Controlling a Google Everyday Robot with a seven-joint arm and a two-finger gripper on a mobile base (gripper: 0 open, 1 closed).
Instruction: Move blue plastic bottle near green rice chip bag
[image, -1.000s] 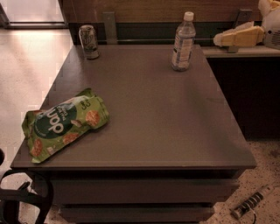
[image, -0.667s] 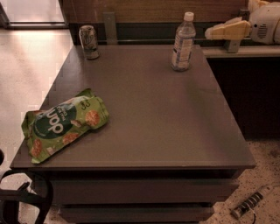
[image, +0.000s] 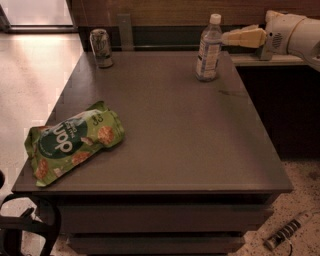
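The blue plastic bottle (image: 208, 48), clear with a white cap and pale label, stands upright at the far right of the dark table (image: 170, 130). The green rice chip bag (image: 72, 142) lies flat near the table's front left corner. My gripper (image: 226, 38) reaches in from the upper right on a white arm; its cream fingertips are level with the bottle's upper part and just right of it, apart from it.
A metal drink can (image: 102, 48) stands at the far left of the table. A ledge runs along the right behind the arm. A power strip (image: 285, 234) lies on the floor at the lower right. A black frame sits at the lower left.
My arm and gripper have moved left toward the bottle, from the frame's right edge to just beside the bottle. The bottle, bag and can have not moved.
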